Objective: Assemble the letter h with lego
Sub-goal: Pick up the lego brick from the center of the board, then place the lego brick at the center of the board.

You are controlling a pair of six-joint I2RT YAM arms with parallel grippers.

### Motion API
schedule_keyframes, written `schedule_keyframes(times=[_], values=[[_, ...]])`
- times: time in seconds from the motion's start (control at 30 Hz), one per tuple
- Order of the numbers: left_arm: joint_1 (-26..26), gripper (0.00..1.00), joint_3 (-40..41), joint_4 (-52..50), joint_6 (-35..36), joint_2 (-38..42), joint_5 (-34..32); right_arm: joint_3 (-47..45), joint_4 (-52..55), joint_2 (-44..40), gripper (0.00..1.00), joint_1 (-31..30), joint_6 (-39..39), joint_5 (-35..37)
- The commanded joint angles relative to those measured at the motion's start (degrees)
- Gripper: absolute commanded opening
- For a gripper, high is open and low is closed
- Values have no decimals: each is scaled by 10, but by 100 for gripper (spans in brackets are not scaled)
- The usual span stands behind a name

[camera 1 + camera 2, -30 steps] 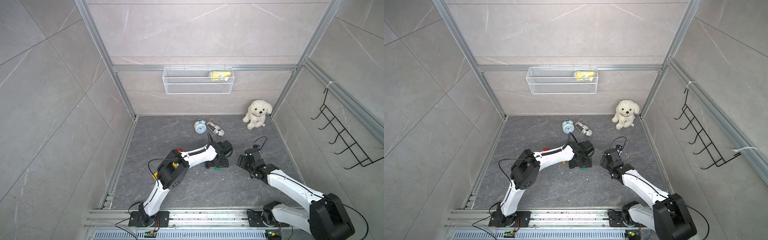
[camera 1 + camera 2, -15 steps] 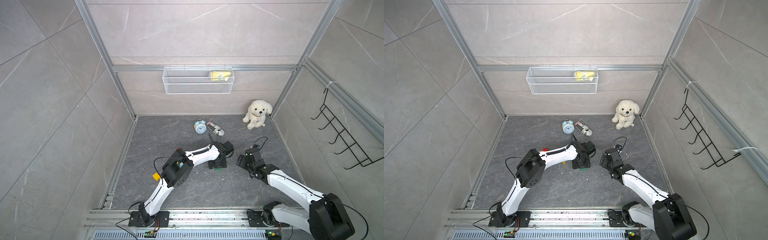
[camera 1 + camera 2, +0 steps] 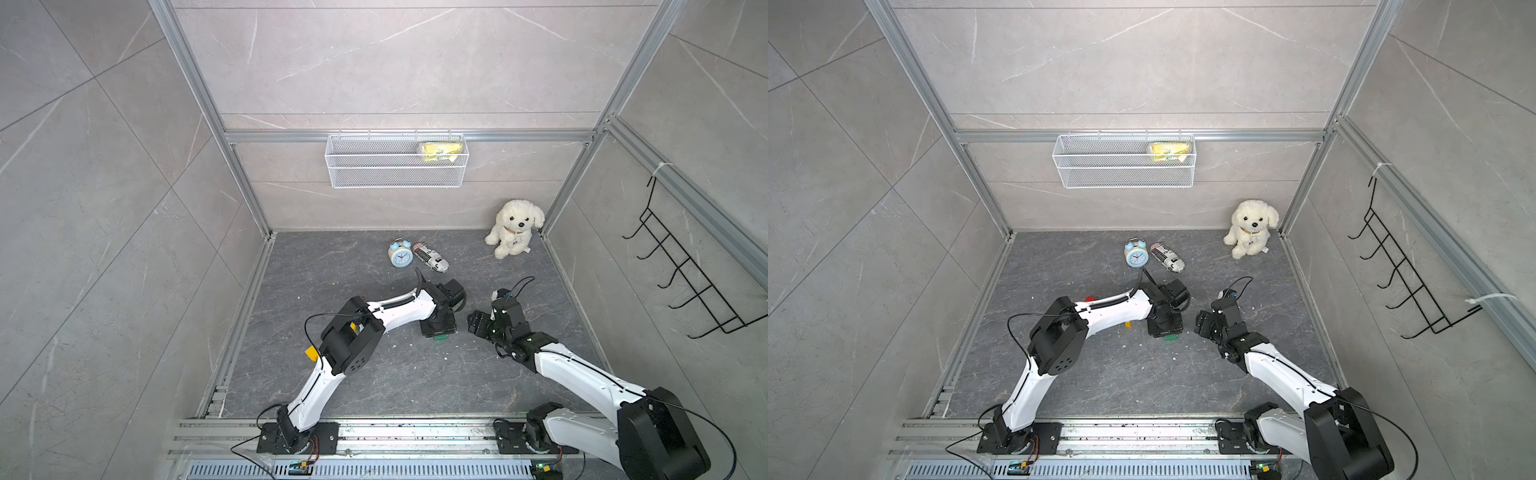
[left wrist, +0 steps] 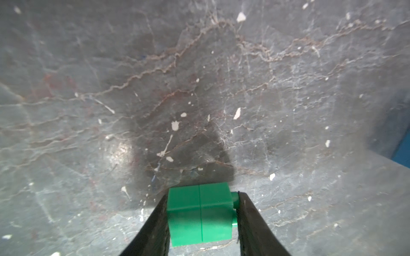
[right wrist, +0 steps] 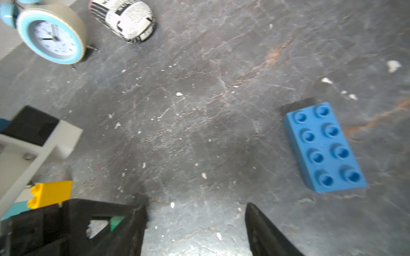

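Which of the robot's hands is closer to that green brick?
Left. The left hand has the green brick between its fingers; the right hand sits open off to its side, apart.

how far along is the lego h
Done: only a green pair looks joined, with a seam showing between the two bricks. In hand: the left tool is clamped on it. Left: the blue brick and yellow brick are not joined to it, the right tool is open and empty, and no h shape shows.

Alarm clock just beside a newsprint-patterned object; plush dog (white) in the corner.
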State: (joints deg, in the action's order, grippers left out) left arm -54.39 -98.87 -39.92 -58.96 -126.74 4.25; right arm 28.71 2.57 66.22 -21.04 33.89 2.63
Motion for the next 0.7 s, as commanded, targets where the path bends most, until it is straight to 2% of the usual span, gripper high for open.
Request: schedule_keyframes(times=[0.0, 0.23, 0.37, 0.53, 0.67], values=[[30, 40, 64, 76, -23, 58, 50, -19, -63, 5, 71, 1, -20, -71], [109, 40, 208, 298, -73, 159, 152, -64, -241, 20, 64, 2, -8, -223], [123, 40, 246, 384, -100, 180, 178, -76, -339, 57, 59, 2, 15, -299], [114, 40, 256, 458, -145, 169, 211, -80, -392, 93, 55, 1, 32, -303], [103, 40, 271, 499, -170, 168, 213, -81, -363, 82, 53, 2, 25, -266]])
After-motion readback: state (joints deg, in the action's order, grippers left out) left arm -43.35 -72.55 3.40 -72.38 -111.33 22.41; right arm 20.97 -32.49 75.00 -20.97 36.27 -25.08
